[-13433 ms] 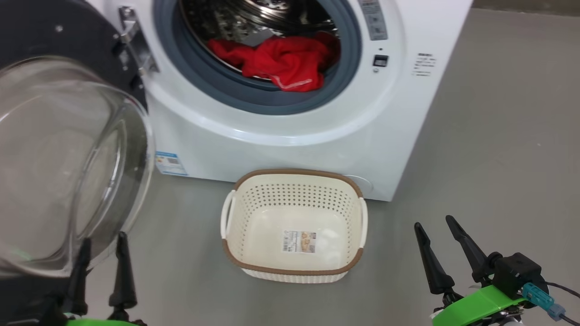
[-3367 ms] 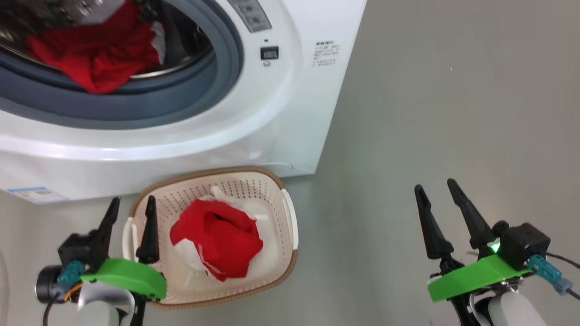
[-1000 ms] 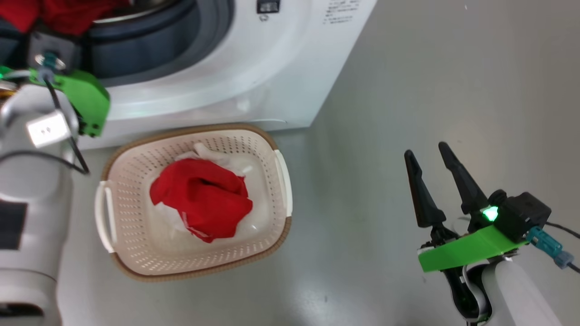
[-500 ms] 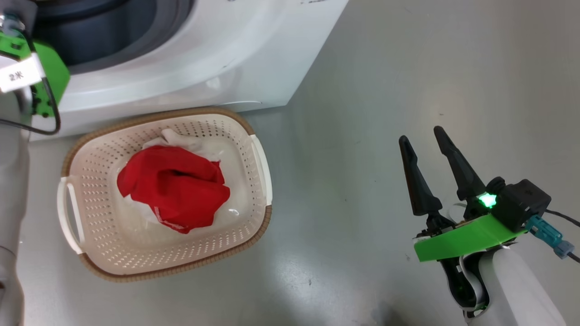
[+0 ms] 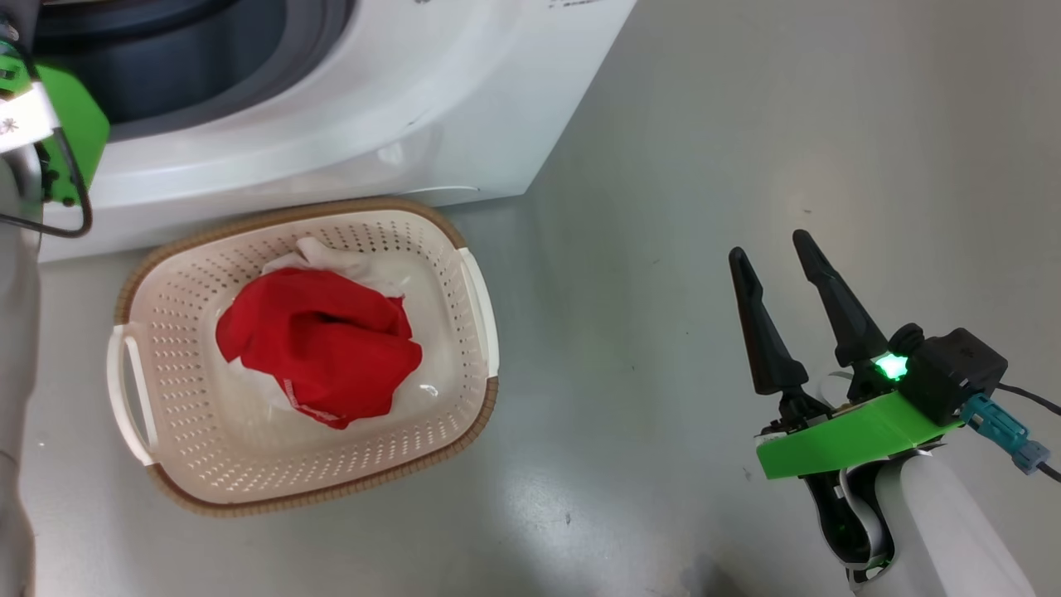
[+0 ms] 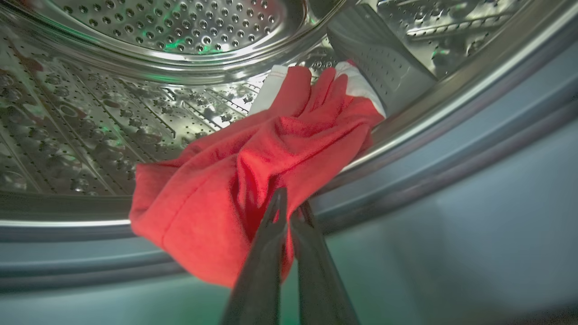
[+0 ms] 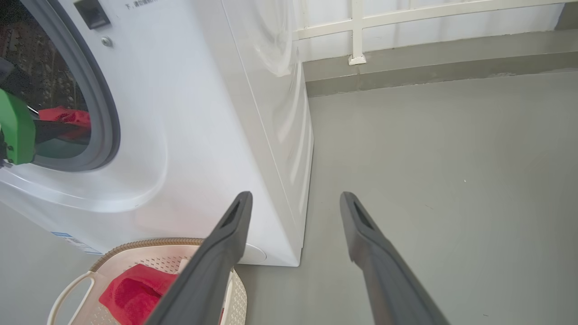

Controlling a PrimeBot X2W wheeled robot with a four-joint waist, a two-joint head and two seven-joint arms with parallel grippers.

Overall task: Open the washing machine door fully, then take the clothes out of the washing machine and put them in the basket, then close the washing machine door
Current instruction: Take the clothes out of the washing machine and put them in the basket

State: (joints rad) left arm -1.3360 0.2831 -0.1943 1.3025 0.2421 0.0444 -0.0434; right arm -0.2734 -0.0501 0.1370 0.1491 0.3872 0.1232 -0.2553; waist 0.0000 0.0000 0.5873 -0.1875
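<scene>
Left wrist view first: the left gripper (image 6: 290, 204) is inside the mouth of the big white front-loading washing machine (image 5: 398, 108). Its two dark fingers are squeezed nearly together on a fold of the bright red garment with white patches (image 6: 271, 153), which lies partly in the perforated steel drum (image 6: 180, 27) and partly draped over the machine's grey-blue rubber gasket (image 6: 451, 180). Head view now, starting at the machine's opening on the left: the left arm's green wrist bracket (image 5: 70, 124) sits right at the mouth. Just in front of the machine, on the grey floor (image 5: 746, 124), stands the cream perforated plastic basket with a brown woven-look rim (image 5: 373, 452), very close to the front panel, though touching or not I can't tell. A second red-and-white garment (image 5: 319, 348) is bunched up inside it. Well off to the machine's right, the right gripper (image 5: 769, 245) hovers over the floor (little green light (image 5: 891, 366) glowing on its wrist), fingers spread wide apart with nothing between them.
</scene>
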